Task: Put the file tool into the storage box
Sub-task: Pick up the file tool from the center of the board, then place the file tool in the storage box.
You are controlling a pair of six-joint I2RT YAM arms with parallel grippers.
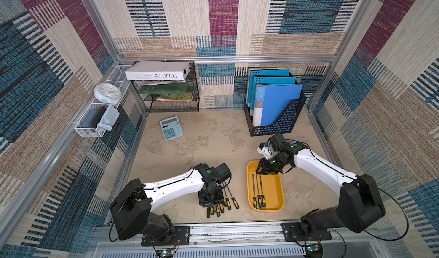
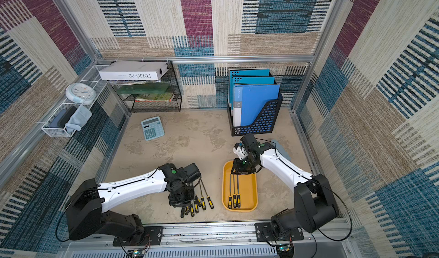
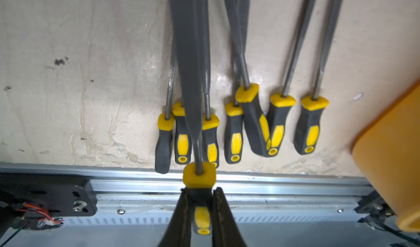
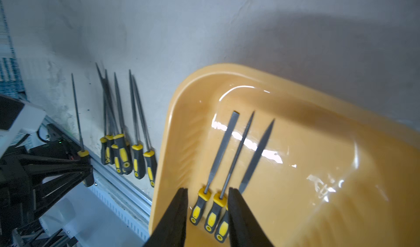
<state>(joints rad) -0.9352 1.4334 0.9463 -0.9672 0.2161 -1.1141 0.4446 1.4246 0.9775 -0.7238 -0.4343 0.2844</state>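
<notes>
Shallow yellow-orange plastic storage box sits near-right with three slim steel files already flat inside, and the right gripper hangs spread and empty over its far end, so I'd expect that arm to block a drop there. The left gripper is pinching the black-and-yellow moulded handle of the file tool, left of the box: light, stiff steel, so the handle is the right hold, the bare shaft looks slippery. A row of loose files lies packed beneath its shaft, easy to snag.
</notes>
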